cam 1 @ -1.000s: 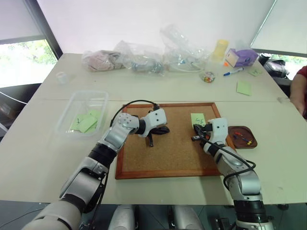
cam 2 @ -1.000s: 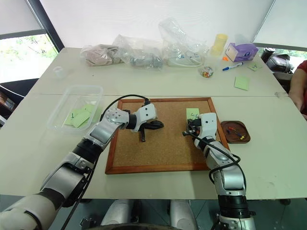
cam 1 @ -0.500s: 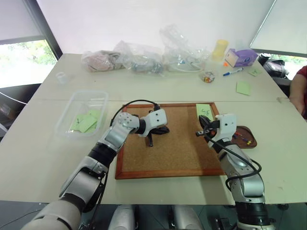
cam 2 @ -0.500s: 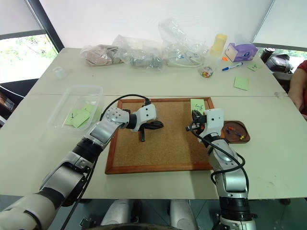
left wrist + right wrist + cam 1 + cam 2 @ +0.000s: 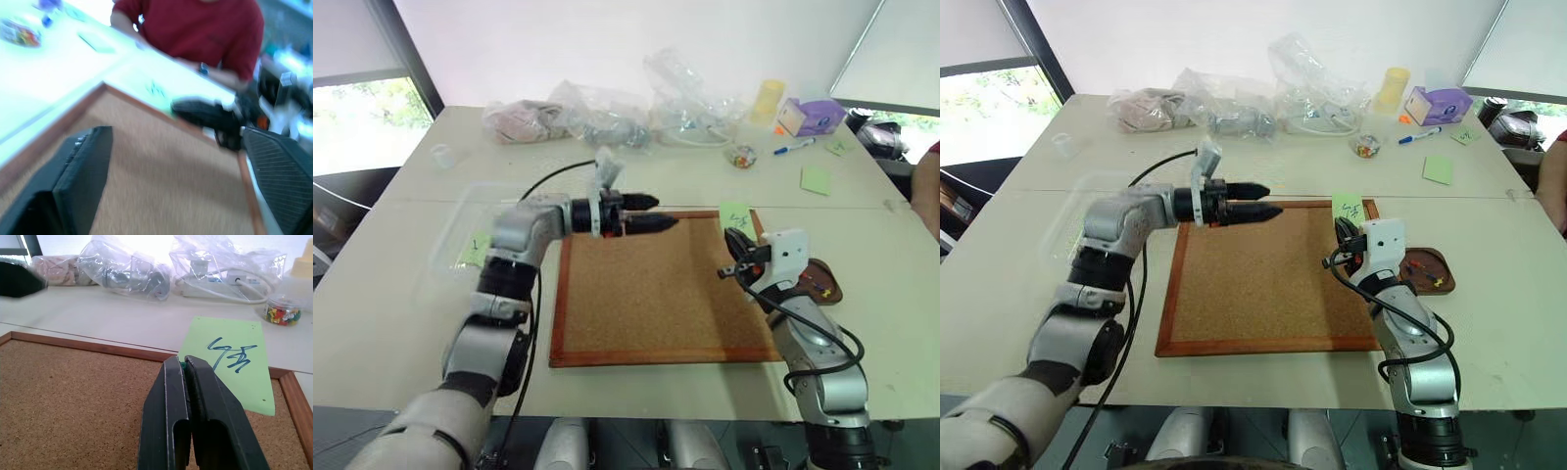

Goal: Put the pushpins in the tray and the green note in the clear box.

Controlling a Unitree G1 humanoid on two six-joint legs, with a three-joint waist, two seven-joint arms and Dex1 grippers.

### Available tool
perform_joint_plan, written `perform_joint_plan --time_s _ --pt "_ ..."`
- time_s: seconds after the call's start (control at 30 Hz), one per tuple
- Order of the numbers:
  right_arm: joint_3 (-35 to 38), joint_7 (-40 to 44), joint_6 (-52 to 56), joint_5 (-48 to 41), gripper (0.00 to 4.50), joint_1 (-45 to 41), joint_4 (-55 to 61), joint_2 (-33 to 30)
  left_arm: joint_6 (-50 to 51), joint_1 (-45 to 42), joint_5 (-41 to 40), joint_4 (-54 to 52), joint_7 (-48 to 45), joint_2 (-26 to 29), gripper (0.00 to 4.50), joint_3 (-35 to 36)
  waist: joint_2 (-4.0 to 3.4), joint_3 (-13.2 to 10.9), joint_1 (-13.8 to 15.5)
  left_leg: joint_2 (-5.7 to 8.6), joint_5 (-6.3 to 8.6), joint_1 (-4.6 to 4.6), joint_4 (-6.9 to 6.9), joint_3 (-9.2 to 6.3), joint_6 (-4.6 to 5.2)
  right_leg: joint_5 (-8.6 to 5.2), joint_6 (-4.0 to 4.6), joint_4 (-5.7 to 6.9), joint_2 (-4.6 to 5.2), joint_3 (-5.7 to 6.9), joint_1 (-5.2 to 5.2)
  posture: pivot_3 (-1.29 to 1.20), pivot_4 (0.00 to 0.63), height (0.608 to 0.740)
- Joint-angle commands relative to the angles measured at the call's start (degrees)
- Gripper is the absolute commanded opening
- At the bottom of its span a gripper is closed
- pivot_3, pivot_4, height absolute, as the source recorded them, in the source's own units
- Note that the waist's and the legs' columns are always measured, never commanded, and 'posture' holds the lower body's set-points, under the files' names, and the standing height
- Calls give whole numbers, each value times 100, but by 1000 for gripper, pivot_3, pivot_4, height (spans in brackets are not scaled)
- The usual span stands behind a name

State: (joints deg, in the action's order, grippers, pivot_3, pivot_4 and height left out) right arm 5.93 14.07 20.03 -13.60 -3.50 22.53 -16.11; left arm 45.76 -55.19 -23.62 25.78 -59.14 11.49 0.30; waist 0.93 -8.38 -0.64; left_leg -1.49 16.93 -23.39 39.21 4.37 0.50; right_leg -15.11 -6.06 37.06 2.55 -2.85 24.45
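Head views show the right gripper (image 5: pixel 1340 238) raised over the corkboard (image 5: pixel 1258 284), green note (image 5: pixel 1349 207) at its tip, left gripper (image 5: pixel 1268 210) empty; right wrist view shows fingers (image 5: pixel 168 396) together on a green-headed pushpin (image 5: pixel 182 365) through the note, left wrist view jaws apart, so the note needs freeing before the tray (image 5: pixel 1426 270)

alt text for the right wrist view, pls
The right gripper is shut on a green-headed pushpin stuck through a green note with dark blue handwriting, holding it above a wood-framed corkboard. Beyond the board, on a pale table, lie clear plastic bags and a small tub of coloured pushpins.
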Motion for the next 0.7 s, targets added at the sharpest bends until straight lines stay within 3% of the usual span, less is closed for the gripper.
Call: perform_joint_plan --time_s 0.03,0.23,0.57,0.67,0.7 --pt "-48 79 25 27 0 -132 477 -123 558 -486 -423 627 315 -328 4485 375 1 -1 -15 7 0 0 0 1 0 0 0 -1 0 0 0 0 150 737" --pt "-198 113 143 128 0 -273 776 -220 785 -1229 -715 1825 577 -907 4485 825 15 -12 -24 11 0 -3 0 -2 0 -2 -3 -2 -1 1 1 0 150 737" --pt "-371 0 420 249 0 -330 1278 -169 43 -1864 -720 3283 779 -1385 4485 1291 17 -13 -12 12 0 -2 -3 -1 0 -2 -3 -2 -2 1 2 0 150 737" --pt "-414 -21 490 273 0 -324 1382 -162 -176 -1926 -614 3489 809 -1483 3701 1266 19 -14 -9 14 0 -3 -3 -2 0 -2 -3 -4 0 1 2 0 150 737" --pt "-419 -22 501 282 0 -316 1404 -168 -213 -1948 -601 3541 803 -1495 3130 1272 19 -14 -12 15 0 -3 -3 -1 0 -2 -3 -4 1 1 2 0 150 737"
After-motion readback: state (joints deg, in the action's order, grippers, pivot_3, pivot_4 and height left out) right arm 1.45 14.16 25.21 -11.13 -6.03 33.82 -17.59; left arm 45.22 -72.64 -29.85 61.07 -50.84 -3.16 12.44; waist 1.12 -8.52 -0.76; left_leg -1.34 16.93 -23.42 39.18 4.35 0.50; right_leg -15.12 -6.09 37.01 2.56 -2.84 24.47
